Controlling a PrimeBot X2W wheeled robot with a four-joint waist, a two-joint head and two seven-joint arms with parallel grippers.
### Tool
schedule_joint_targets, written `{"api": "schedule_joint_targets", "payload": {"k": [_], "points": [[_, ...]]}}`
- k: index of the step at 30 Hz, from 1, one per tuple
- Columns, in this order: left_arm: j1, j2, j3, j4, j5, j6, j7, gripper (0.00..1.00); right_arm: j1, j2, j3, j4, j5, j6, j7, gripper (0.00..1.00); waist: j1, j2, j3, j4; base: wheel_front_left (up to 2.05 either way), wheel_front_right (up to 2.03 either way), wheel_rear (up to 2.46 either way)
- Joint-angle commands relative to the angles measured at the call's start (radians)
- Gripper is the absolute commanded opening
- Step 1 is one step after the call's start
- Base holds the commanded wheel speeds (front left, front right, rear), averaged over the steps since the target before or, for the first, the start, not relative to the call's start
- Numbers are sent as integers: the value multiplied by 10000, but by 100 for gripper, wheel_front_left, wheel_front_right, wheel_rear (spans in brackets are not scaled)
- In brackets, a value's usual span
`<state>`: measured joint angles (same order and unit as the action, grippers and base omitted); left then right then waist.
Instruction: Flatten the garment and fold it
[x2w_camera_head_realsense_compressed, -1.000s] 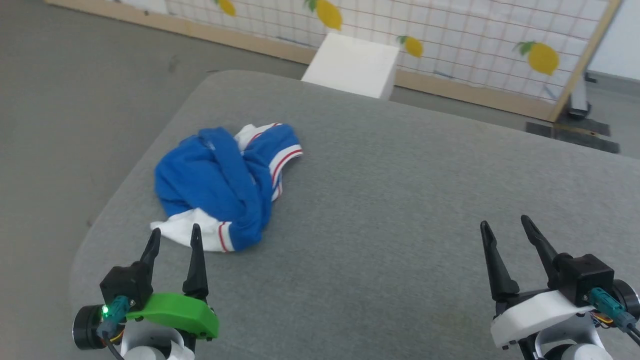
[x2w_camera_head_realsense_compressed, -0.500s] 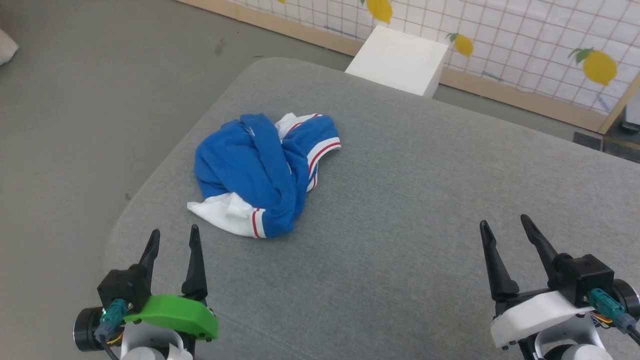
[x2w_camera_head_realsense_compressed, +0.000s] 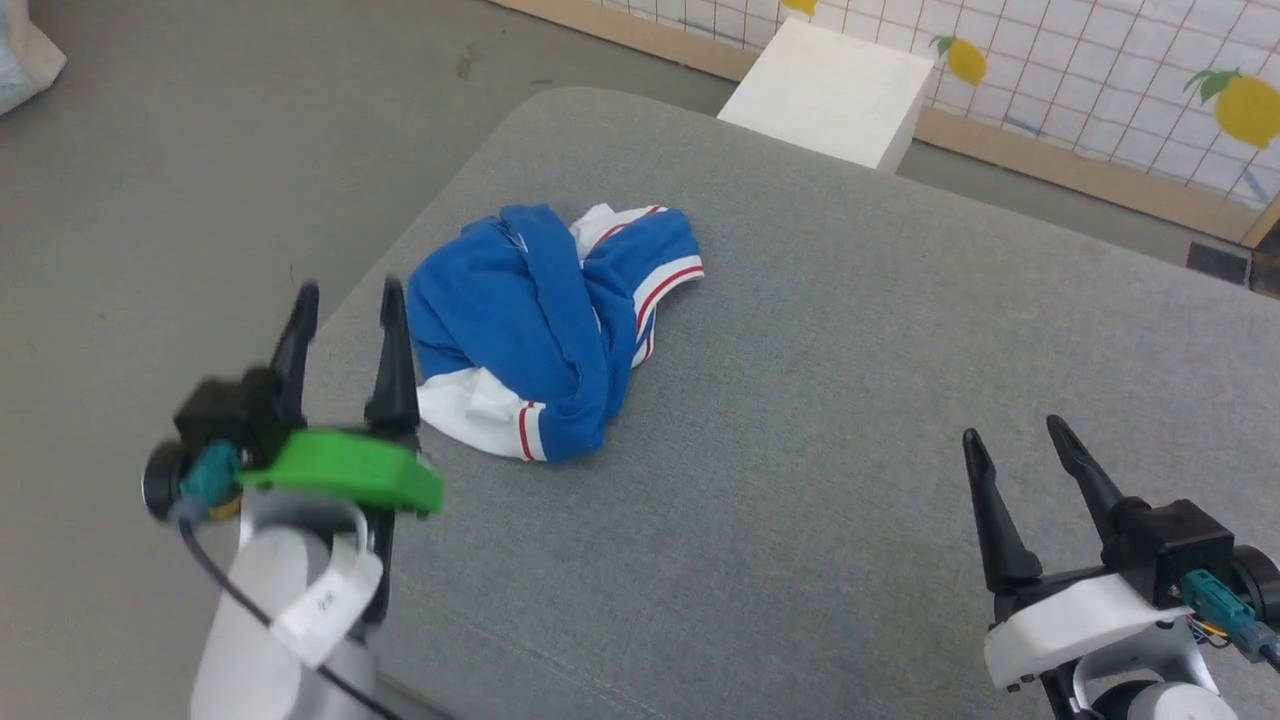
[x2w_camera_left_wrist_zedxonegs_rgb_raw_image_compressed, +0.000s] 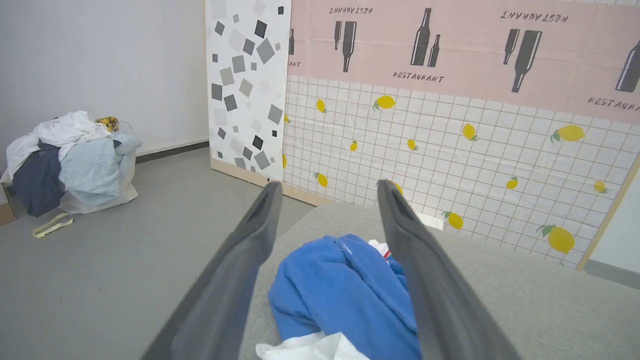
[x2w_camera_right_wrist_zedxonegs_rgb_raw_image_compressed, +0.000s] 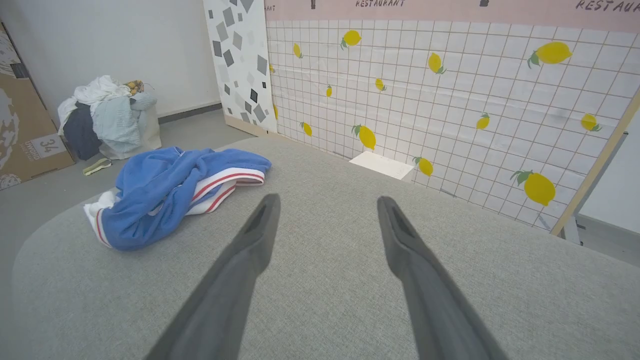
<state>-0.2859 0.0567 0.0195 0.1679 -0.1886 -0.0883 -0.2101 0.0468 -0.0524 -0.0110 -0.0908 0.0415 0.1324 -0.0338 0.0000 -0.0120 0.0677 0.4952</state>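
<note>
The garment (x2w_camera_head_realsense_compressed: 540, 325) is a crumpled royal-blue jersey with white sleeves and red-striped trim, lying in a heap on the left part of the grey table (x2w_camera_head_realsense_compressed: 850, 400). My left gripper (x2w_camera_head_realsense_compressed: 345, 292) is raised and open just left of the heap, at the table's left edge, holding nothing. The left wrist view looks past those spread fingers at the garment (x2w_camera_left_wrist_zedxonegs_rgb_raw_image_compressed: 345, 290) just ahead. My right gripper (x2w_camera_head_realsense_compressed: 1010, 432) stands open well above the table at the near right, far from the cloth. In the right wrist view the garment (x2w_camera_right_wrist_zedxonegs_rgb_raw_image_compressed: 170, 190) lies off to the left of the right gripper (x2w_camera_right_wrist_zedxonegs_rgb_raw_image_compressed: 327, 200).
A white box (x2w_camera_head_realsense_compressed: 830, 95) stands on the floor behind the table, before a lemon-print grid panel (x2w_camera_head_realsense_compressed: 1100, 70). A pile of laundry (x2w_camera_left_wrist_zedxonegs_rgb_raw_image_compressed: 70, 155) sits on the floor at the far left. The table's left edge drops to grey floor.
My left gripper has lifted and moved forward to beside the garment's near-left side, still open. The head camera has turned left and down. The right gripper holds its place.
</note>
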Motion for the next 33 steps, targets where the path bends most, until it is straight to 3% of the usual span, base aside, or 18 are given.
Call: {"api": "schedule_joint_targets", "payload": {"k": [1,7,14,22,31,32,33], "points": [[-508,74,-31,197,-184,-87,-90,100,-33,17,17,-101,-84,-14,47,100,0,100,177,-161,0,0,0],[-2683,716,-669,2075,-877,-259,157,100,-257,18,66,-247,-185,-15,244,100,0,106,799,-752,0,0,0],[-4562,1781,-2520,4572,-2901,-343,1889,100,-543,20,11,-297,-96,-16,474,100,0,113,1808,-1546,0,0,0],[-5353,2761,-4185,6763,-5308,-422,4240,100,-1017,22,170,-189,-86,-17,473,100,0,120,2627,-2249,0,0,0],[-5059,3046,-4354,8795,-6874,-423,6703,100,-1212,22,248,122,91,-17,334,100,0,120,2692,-2821,0,0,0],[-5003,3023,-4343,8986,-6992,-423,6895,94,-1217,22,255,168,128,-17,324,100,0,120,2663,-2861,0,0,0],[-4965,2991,-4328,9095,-7091,-423,7011,34,-1218,22,260,197,149,-17,318,100,0,120,2644,-2880,0,0,0]]}}
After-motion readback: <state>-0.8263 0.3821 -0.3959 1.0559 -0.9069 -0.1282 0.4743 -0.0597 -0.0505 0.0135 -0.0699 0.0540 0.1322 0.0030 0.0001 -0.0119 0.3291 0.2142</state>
